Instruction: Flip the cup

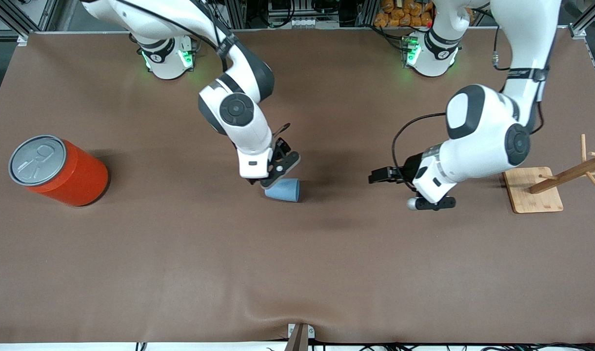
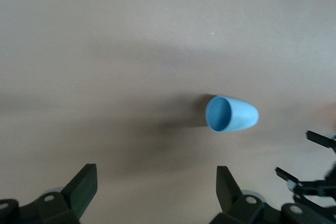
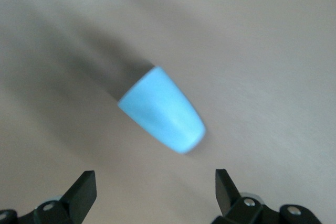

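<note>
The light-blue cup (image 1: 284, 190) lies on its side on the brown table, its mouth toward the left arm's end. My right gripper (image 1: 265, 183) is open well above the cup's closed end and holds nothing; in the right wrist view the cup (image 3: 163, 113) lies just ahead of the open gripper (image 3: 156, 192). My left gripper (image 1: 378, 175) is open and empty, high over the table toward the left arm's end from the cup. The left wrist view shows the cup's blue inside (image 2: 230, 114) ahead of the open gripper (image 2: 156, 192).
A big orange-red can (image 1: 58, 170) with a grey lid stands at the right arm's end of the table. A wooden peg rack on a board (image 1: 531, 195) stands at the left arm's end. The right arm's hand (image 2: 315, 184) shows in the left wrist view.
</note>
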Robot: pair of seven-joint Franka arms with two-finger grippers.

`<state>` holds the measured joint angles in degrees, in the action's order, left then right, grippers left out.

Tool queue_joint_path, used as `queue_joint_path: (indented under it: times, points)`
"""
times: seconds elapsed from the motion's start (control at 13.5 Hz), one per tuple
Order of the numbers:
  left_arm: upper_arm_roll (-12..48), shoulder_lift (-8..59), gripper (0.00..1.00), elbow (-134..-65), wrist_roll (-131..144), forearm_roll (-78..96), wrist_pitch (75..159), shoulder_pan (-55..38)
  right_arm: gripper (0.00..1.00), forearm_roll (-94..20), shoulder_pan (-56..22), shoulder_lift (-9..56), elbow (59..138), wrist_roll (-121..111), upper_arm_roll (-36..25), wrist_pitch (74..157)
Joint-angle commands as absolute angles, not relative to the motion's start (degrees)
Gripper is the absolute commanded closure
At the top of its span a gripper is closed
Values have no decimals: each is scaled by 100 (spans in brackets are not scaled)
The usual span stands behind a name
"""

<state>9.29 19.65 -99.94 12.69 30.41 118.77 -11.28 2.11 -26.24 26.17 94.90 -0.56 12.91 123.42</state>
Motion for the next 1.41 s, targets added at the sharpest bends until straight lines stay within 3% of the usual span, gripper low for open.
queue_joint_path:
  times: [0.0, 0.3, 0.52, 0.89, 1.26, 1.33]
  points:
    - [967, 2170, 0, -10028, 1354, 3732, 12207, -1256, 0, 141, -1937, 1901, 9624, -95, 1292, 11614]
    - [993, 2592, 0, -10002, 1222, 4428, 12663, -1300, 0, 88, -1170, 1153, 9624, -553, 1091, 10575]
    - [1002, 2856, 0, -9976, 1117, 4710, 13095, -1503, 0, 88, -688, 914, 9615, -589, 634, 10415]
    - [1002, 3269, 0, -9967, 91, 5974, 13140, -1600, 0, 62, -177, 475, 9589, -615, 141, 9855]
    - [1002, 3752, 0, -9941, -1667, 7495, 13148, -1731, 0, 70, 0, 316, 8985, -537, -166, 8668]
    - [1002, 3849, 5, -9923, -1974, 7662, 13148, -1766, 0, 70, -9, 316, 8739, -527, -167, 8466]
